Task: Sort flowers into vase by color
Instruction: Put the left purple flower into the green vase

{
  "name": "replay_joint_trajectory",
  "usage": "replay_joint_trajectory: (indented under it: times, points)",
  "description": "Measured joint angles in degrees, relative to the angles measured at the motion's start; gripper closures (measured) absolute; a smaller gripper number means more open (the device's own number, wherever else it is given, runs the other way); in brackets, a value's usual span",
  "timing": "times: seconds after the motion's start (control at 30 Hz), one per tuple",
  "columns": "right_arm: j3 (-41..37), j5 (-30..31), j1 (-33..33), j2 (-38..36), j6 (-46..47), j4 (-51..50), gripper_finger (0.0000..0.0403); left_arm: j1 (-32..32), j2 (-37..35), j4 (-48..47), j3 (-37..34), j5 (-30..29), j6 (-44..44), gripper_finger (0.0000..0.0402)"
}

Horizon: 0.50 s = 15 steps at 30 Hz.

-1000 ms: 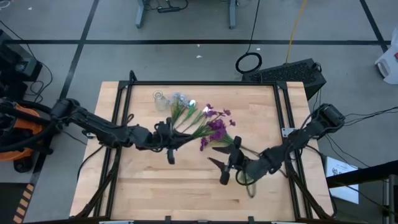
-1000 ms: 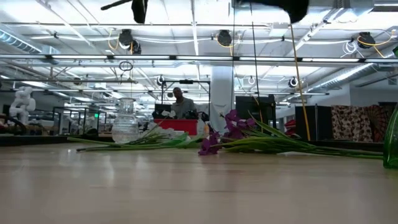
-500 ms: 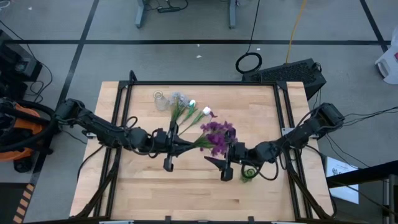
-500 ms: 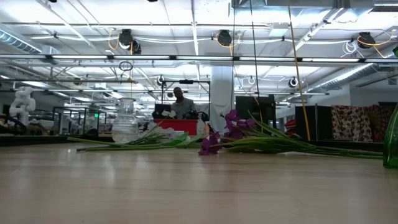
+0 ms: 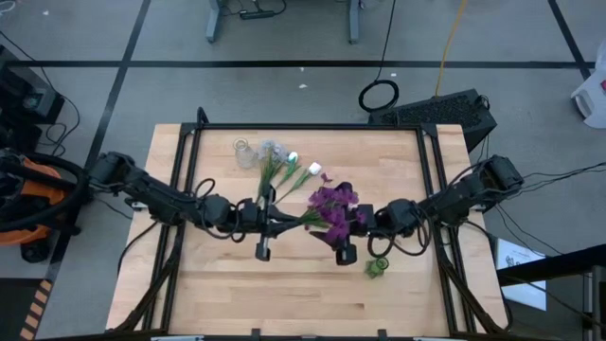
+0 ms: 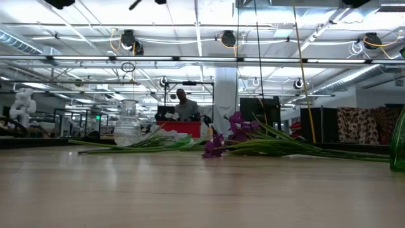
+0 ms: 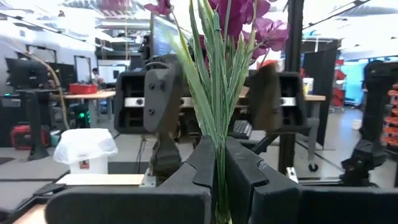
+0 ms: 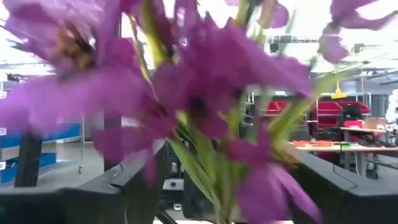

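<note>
Purple flower bunch (image 5: 331, 204), green-stalked, held above the wooden tabletop (image 5: 284, 284) between the two arms: we log its blooms just in front of the right end effector (image 5: 343, 248) and its stalks running back into the left end effector (image 5: 264, 227)

Left end effector: in its wrist view we see the fingers (image 7: 208, 168) pressed together on the thin green stalks (image 7: 217, 124), which stand up from the narrow seam between them. The right arm's end effector shows directly behind the bunch, facing it

Right end effector: fingers (image 8: 140, 180) spread wide, one on each side of the purple blooms (image 8: 199, 106) filling its wrist view; we cannot tell whether either finger touches a petal or leaf

White-budded stems (image 5: 301, 173) with green leaves: on the tabletop just beyond the left end effector, toward the far edge

Pale fluffy clusters (image 5: 275, 150): further beyond, near the clear glass vase (image 5: 245, 152), which sits well apart from both end effectors

Green glass vase (image 5: 377, 268): on the tabletop just beside the right end effector, on the near side

Low view: we note more purple flowers (image 6: 231, 136) and long green stalks lying flat on the tabletop, with the clear vase (image 6: 127, 125) upright beyond them; a person (image 6: 183, 104) shows in the room behind
</note>
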Motion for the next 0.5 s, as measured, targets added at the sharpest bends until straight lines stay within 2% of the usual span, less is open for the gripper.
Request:
replay_joint_trajectory:
  times: [0.2,0.5]
  points:
    - [0.0,-1.0,-1.2,0.0,-0.7,0.0,0.0147,1.5,1.8,6.3,0.0,0.6,0.0,0.0382]
    - [0.0,-1.5,-2.0,0.0,-4.3,3.4,0.0212,3.2,3.0,9.9,0.0,2.6,0.0,0.0382]
